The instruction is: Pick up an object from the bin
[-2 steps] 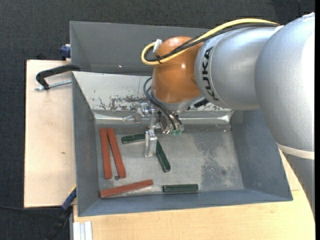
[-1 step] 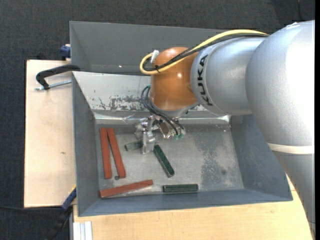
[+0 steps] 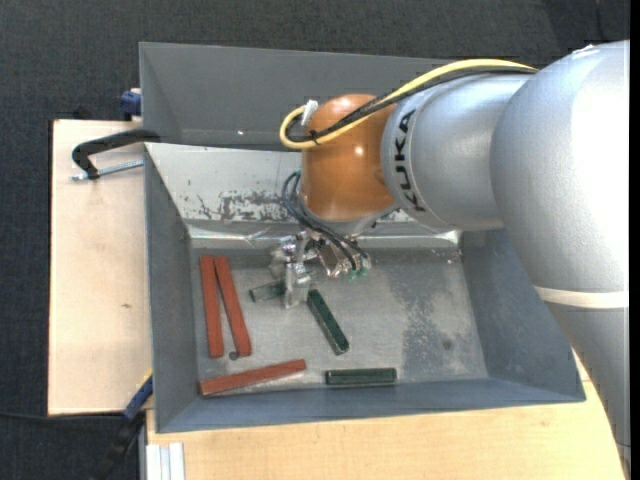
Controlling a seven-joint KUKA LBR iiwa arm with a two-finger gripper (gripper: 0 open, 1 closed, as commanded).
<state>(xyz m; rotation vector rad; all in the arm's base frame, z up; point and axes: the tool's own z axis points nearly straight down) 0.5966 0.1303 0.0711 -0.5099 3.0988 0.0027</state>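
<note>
My gripper (image 3: 292,276) hangs low over the bin floor, left of the middle, below the orange wrist cover. A short dark green stick (image 3: 266,291) lies just to its left, its right end reaching under the metal of the gripper. A longer dark green stick (image 3: 328,321) runs slantwise from the gripper down to the right. Whether either stick is touched I cannot tell.
Two red sticks (image 3: 222,306) lie side by side along the left wall. A third red stick (image 3: 252,377) and another dark green stick (image 3: 360,376) rest along the front wall. The arm covers the bin's back right part.
</note>
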